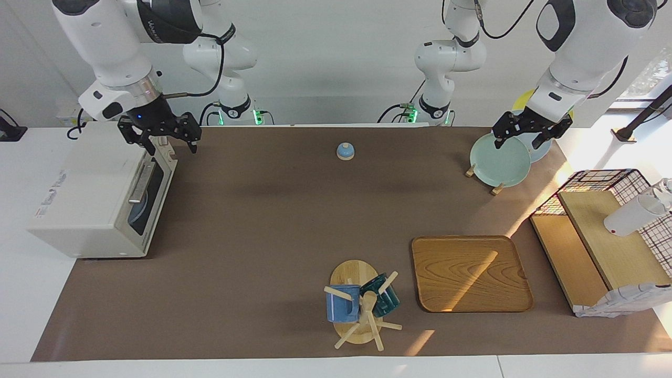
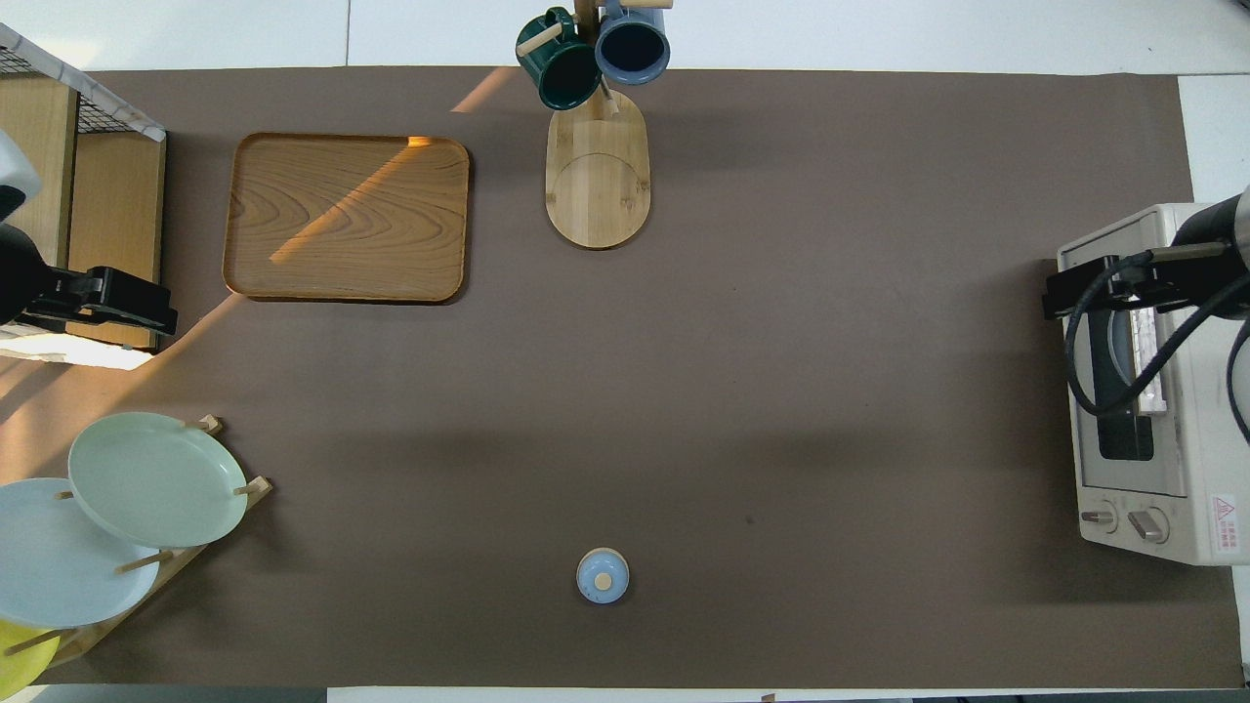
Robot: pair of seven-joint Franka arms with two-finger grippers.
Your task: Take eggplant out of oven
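The off-white oven point(image 1: 89, 194) point(image 2: 1206, 439) stands at the right arm's end of the table. Its dark glass door point(image 1: 144, 202) is closed, with the metal handle across it. The eggplant is out of view. My right gripper point(image 1: 173, 150) point(image 2: 1060, 293) hangs open and empty above the oven's front top corner, at the end farthest from the robots. My left gripper point(image 1: 517, 143) point(image 2: 146, 308) waits open by the edge of the wooden shelves and holds nothing.
A plate rack point(image 1: 499, 160) holds green, blue and yellow plates. A small blue lidded dish point(image 1: 345, 151) sits near the robots. A wooden tray point(image 1: 470, 273), a mug tree point(image 1: 359, 304) and a wire basket point(image 1: 604, 181) with wooden shelves lie farther out.
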